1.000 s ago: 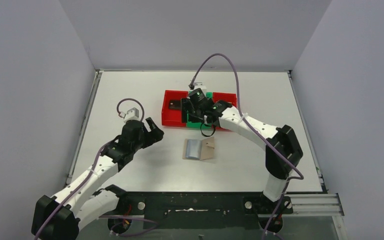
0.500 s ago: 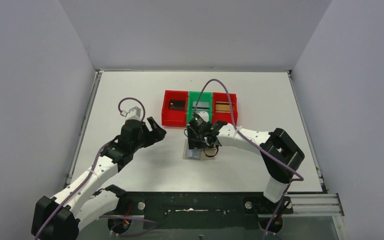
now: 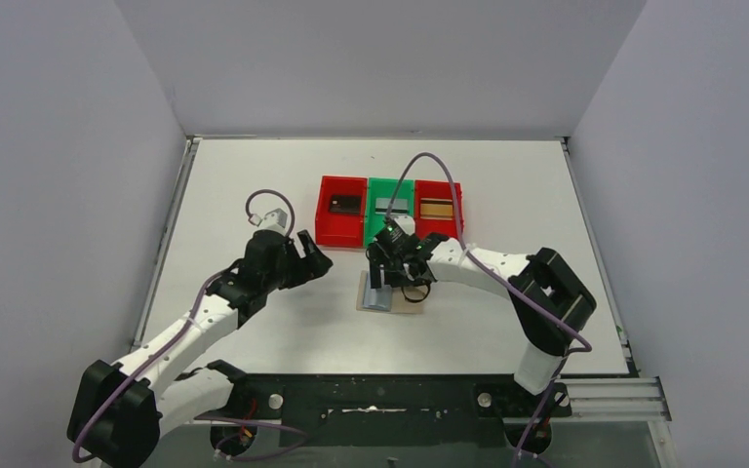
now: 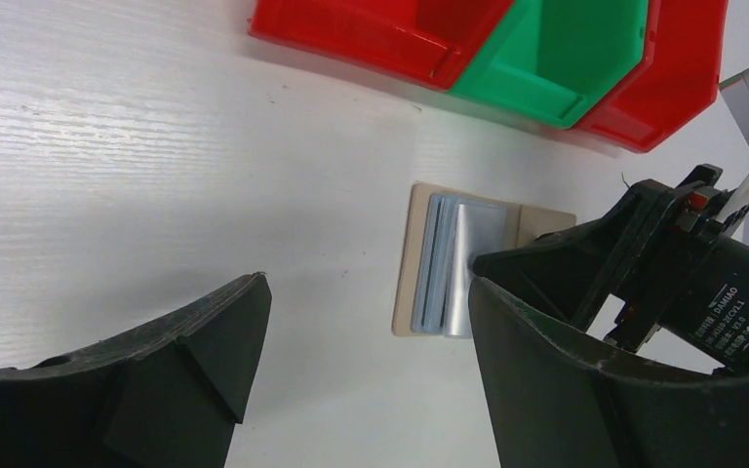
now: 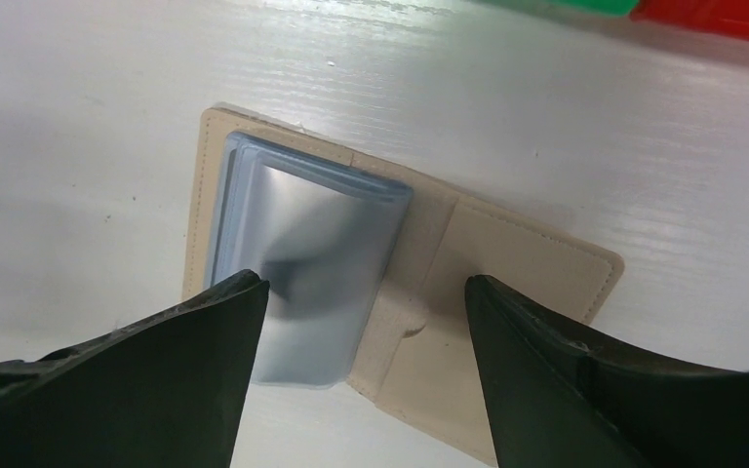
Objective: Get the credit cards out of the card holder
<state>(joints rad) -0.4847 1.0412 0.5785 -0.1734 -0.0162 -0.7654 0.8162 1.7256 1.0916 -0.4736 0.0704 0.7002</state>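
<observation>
The card holder [image 5: 517, 253] lies open and flat on the surface [image 3: 254, 185], just in front of the bins, its blue-grey pocket [image 5: 312, 224] facing up. I cannot tell whether a card sits in it. The right gripper [image 5: 361, 292] hovers directly over it, jaws wide apart, holding nothing. A dark card [image 3: 344, 204] lies in the left red bin [image 3: 341, 235], a silver-grey card [image 3: 391, 205] in the green bin [image 3: 391, 182] and a gold-brown card [image 3: 436, 208] in the right red bin [image 3: 439, 185]. The left gripper [image 3: 317, 255] is off to the holder's left, open and empty.
</observation>
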